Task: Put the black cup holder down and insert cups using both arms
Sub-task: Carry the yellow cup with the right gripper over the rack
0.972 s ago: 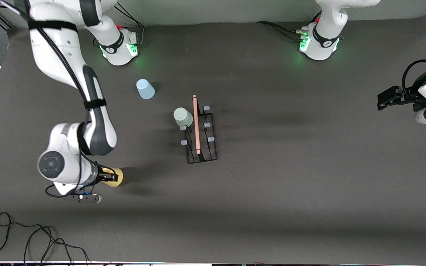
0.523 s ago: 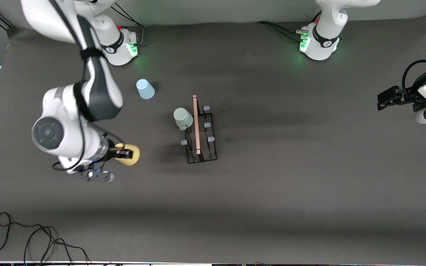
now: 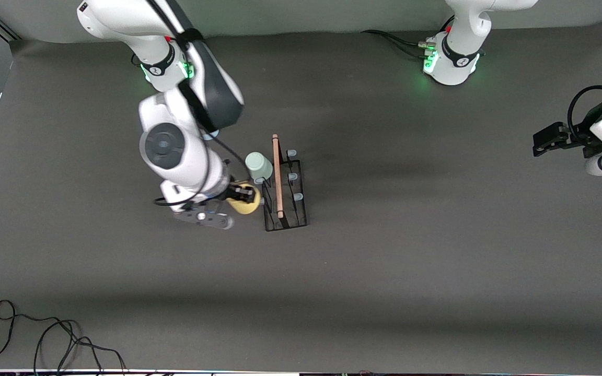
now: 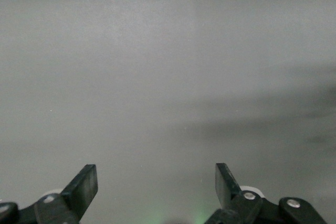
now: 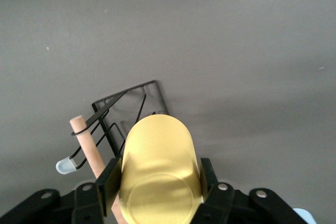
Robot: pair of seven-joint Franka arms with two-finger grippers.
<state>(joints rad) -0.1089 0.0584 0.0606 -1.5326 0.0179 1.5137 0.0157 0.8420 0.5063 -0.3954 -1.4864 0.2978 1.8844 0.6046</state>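
The black cup holder (image 3: 285, 198) stands mid-table with its wooden rod handle (image 3: 277, 175) on top; it also shows in the right wrist view (image 5: 123, 114). The pale green cup (image 3: 258, 166) sits upside down on one of its prongs. My right gripper (image 3: 243, 197) is shut on the yellow cup (image 3: 247, 204), held upside down right beside the holder, at the side toward the right arm's end; the right wrist view shows the yellow cup (image 5: 157, 171) between the fingers. The light blue cup (image 3: 210, 136) is almost hidden under the right arm. My left gripper (image 3: 541, 143) waits open and empty at the left arm's end of the table (image 4: 156, 182).
A black cable (image 3: 45, 339) lies coiled on the table at the corner nearest the front camera, toward the right arm's end. The two green-lit arm bases (image 3: 168, 65) stand along the table's edge farthest from the front camera.
My right arm has carried the yellow cup up off the table and across to the cup holder. The right arm now covers the light blue cup. The left arm has not moved.
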